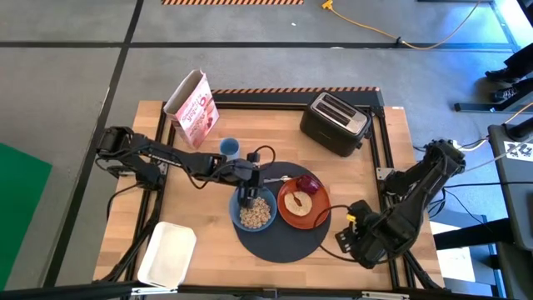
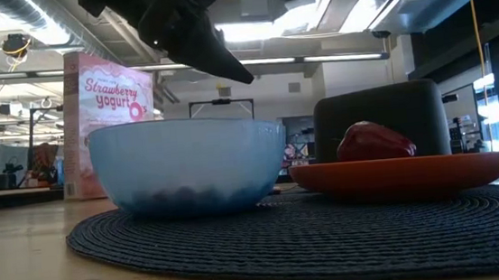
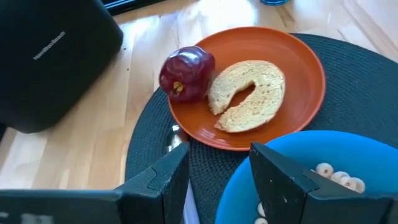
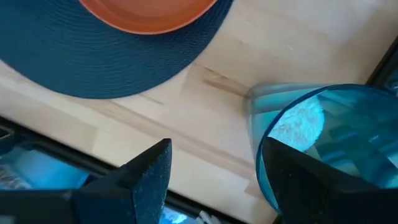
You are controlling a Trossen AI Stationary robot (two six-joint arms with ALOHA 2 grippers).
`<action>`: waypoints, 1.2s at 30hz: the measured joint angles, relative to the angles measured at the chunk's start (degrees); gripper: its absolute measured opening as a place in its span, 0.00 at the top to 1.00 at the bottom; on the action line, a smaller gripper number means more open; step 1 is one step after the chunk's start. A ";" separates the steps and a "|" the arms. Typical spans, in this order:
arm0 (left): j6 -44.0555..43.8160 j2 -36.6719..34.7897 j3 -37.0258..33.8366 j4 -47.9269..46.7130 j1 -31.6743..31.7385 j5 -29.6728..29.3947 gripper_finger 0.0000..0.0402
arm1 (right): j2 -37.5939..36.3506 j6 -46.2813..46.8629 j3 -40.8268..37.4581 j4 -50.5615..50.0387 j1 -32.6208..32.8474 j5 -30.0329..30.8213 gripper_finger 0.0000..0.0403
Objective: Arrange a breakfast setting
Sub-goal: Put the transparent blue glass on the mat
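Note:
The dark round mat point(image 1: 287, 240) bears the blue bowl point(image 1: 252, 213) of cereal point(image 1: 255, 217) and the orange plate point(image 1: 316, 215). On the plate lie the bread point(image 3: 249, 96) and the dark red fruit point(image 3: 186, 73). My left gripper point(image 1: 248, 197) hangs open over the bowl's far rim point(image 3: 280, 140); the low view shows it point(image 2: 225, 65) clear above the bowl. The metal spoon point(image 3: 176, 132) lies on the mat's far part, partly hidden by one finger. The cup point(image 1: 229, 147) stands on the table beyond the mat. My right gripper point(image 4: 214, 186) is open over the table's near right edge.
The black toaster point(image 1: 335, 123) stands at the far right and a pink cereal box point(image 1: 193, 108) at the far left. The white tray point(image 1: 167, 252) lies at the near left corner. A translucent blue thing point(image 4: 323, 130) shows beside my right gripper's finger.

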 joint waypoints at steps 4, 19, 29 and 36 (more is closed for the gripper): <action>-0.04 0.00 0.00 -0.02 -0.65 0.00 0.60 | 1.40 -0.07 0.00 -2.35 0.00 -0.49 0.41; -1.36 0.00 0.00 -0.79 -0.98 -0.88 0.60 | 5.47 -0.14 -0.04 -5.96 0.00 -3.10 0.53; -1.77 0.00 0.01 -0.93 -1.02 -1.31 0.60 | 7.85 -5.50 -0.07 -4.52 -0.02 -6.39 0.93; -1.70 -0.13 0.00 -3.30 -1.91 -8.07 0.60 | 7.82 -7.95 4.09 -6.08 -0.81 -6.76 0.98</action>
